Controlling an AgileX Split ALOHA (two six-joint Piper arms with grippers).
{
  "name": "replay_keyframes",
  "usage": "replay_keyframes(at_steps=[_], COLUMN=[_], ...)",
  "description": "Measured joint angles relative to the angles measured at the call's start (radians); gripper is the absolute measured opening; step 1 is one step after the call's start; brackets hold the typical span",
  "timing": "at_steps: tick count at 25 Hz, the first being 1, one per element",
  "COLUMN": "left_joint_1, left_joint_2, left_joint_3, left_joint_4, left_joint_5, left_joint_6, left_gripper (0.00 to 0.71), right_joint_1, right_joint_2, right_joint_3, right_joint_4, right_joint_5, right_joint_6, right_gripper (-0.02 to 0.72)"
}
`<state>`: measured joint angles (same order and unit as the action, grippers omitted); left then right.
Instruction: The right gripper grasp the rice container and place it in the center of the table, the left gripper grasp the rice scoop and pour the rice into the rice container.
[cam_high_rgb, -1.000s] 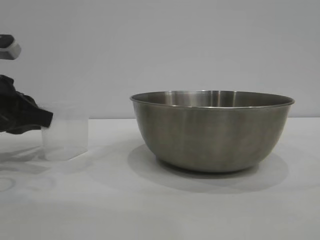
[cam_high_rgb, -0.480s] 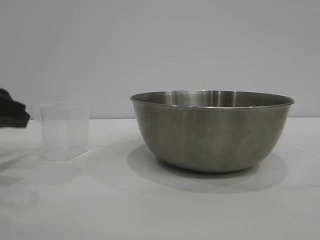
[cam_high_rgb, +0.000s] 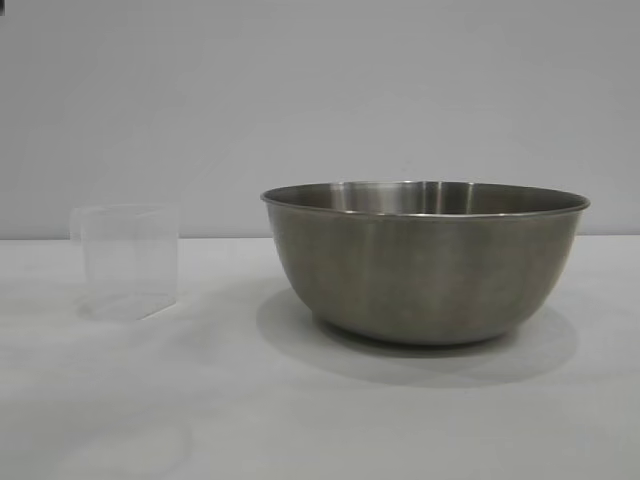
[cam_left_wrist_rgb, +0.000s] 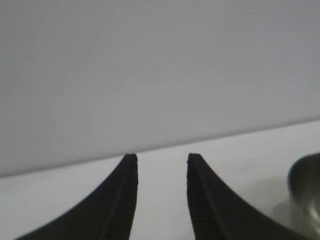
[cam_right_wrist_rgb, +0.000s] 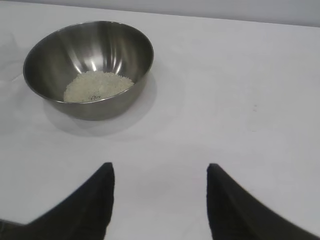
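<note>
The steel rice container (cam_high_rgb: 425, 262) stands on the white table (cam_high_rgb: 320, 420), right of centre in the exterior view. The right wrist view shows it (cam_right_wrist_rgb: 90, 65) with a small heap of rice (cam_right_wrist_rgb: 97, 86) in its bottom. The clear plastic rice scoop (cam_high_rgb: 128, 262) stands upright on the table to the bowl's left and looks empty. Neither gripper shows in the exterior view. My left gripper (cam_left_wrist_rgb: 161, 159) is open and empty above the table, with the bowl's edge (cam_left_wrist_rgb: 305, 197) at the side of its view. My right gripper (cam_right_wrist_rgb: 160, 170) is open and empty, well back from the bowl.
A plain grey wall (cam_high_rgb: 320, 100) runs behind the table. Nothing else stands on the white cloth around the bowl and the scoop.
My left gripper, which was against the scoop's left side, has drawn back to the left and left the exterior view. The scoop stays standing on the table.
</note>
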<state>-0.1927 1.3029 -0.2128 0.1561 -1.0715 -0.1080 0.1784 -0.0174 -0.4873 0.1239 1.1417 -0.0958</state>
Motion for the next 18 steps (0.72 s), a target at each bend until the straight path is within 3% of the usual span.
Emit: replay_keyframes(at_steps=[3,6,12,18], left_joint_1=[0.000,0.000,0.000,0.000], left_joint_2=[-0.140,-0.314,-0.735,-1.021], left_joint_3=[0.002,0.008,0.011,0.000], left_joint_4=[0.061,0.163,0.315,0.391], left_joint_5=[0.122,0.314,0.819,1.117], left_joint_6=[-0.125,-0.163,-0.266,-0.390], left_gripper=[0.204,0.204,0.204,0.204], right_joint_1=[0.000,0.000,0.000,0.000], right_joint_2=[0.000,0.000,0.000,0.000], right_joint_3=[0.000,0.000,0.000,0.000], right_joint_4=[0.000,0.000,0.000,0.000], right_joint_5=[0.000,0.000,0.000,0.000], right_joint_6=[0.000,0.000,0.000,0.000], right_gripper=[0.388,0.388,0.388,0.388])
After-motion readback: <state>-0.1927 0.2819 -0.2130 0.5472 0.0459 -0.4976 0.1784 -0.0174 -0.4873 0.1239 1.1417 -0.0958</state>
